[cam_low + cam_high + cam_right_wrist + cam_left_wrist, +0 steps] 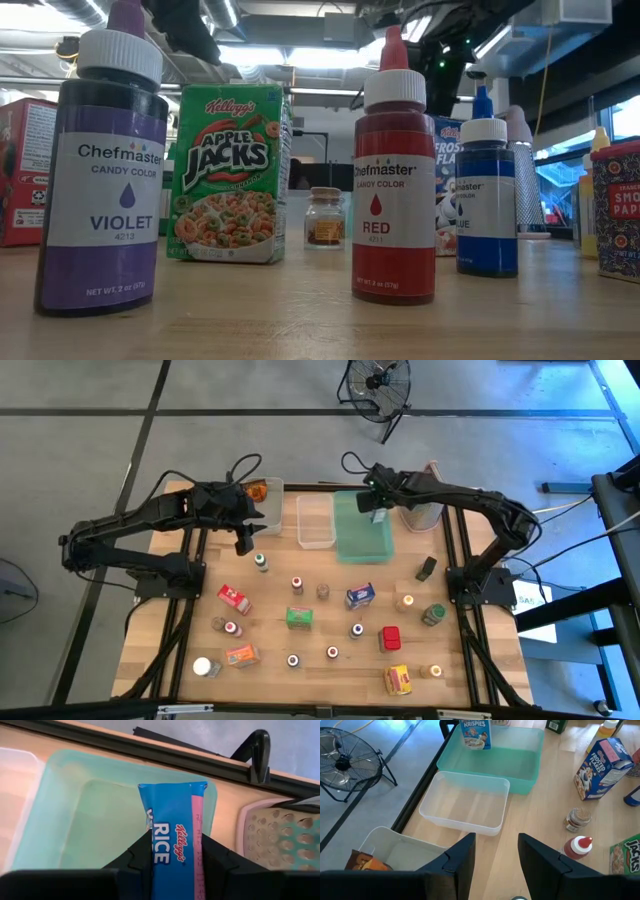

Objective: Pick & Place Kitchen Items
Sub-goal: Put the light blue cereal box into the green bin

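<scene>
Cereal box (172,840), blue Rice Krispies, sits clamped between the fingers of the right gripper (172,852), held over the far end of the green tray (75,820); in the left wrist view the same box hangs above the tray's far wall; whether it touches the tray floor cannot be told. Box judged light, thin card, hollow; stiff enough across the narrow faces but it will dent if squeezed hard; glossy print, so a bit slippery; the grip is on the two broad faces near one end, which looks a sound hold.

Left gripper (495,857) hovers empty near the clear bin (465,807), fingers parted to a middling gap, nothing between them; a second clear bin (395,852) beside it holds an orange packet (367,862).

Remaining items stand spread on the table (330,665): Frosted Flakes box (600,767), Apple Jacks box (232,175), small glass jar (577,819), red bottle (395,175), violet bottle (100,170), blue bottle (487,195); bottles judged heavier for size, round, smooth plastic, likely to roll or tip; take them around the body, not the cap; jar is fragile, grip below the lid; boxes best pinched across the thin side, gently.
</scene>
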Available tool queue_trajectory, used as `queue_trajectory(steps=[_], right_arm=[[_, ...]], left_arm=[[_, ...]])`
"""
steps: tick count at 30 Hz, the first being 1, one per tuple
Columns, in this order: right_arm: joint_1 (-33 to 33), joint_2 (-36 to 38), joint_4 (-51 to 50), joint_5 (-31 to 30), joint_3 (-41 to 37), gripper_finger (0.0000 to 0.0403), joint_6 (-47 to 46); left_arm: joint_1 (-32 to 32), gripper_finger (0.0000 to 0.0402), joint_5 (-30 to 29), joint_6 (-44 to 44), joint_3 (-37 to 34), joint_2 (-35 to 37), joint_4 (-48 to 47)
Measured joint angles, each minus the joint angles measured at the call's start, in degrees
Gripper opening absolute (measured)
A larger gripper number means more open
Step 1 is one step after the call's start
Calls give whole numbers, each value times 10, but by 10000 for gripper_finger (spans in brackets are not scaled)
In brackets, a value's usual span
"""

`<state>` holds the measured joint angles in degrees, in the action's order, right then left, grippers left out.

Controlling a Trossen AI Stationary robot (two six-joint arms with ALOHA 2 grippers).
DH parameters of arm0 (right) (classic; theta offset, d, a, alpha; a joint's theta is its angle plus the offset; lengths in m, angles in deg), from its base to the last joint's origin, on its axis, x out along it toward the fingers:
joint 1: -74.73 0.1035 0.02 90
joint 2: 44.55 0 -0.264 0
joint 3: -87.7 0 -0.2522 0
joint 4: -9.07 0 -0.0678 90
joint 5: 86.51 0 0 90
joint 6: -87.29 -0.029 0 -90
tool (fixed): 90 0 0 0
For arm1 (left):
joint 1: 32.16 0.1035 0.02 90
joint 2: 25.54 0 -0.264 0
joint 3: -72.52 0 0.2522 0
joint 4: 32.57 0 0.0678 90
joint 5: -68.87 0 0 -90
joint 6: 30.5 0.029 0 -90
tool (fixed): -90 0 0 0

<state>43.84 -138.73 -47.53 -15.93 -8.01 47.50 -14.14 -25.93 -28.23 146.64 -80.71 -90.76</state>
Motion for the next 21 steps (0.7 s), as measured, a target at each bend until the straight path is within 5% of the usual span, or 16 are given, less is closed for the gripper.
queue_trajectory(steps=[21], right_arm=[[-8, -15, 13, 2, 0, 113, 2]], left_arm=[[0, 143, 0, 4, 0, 0, -6]])
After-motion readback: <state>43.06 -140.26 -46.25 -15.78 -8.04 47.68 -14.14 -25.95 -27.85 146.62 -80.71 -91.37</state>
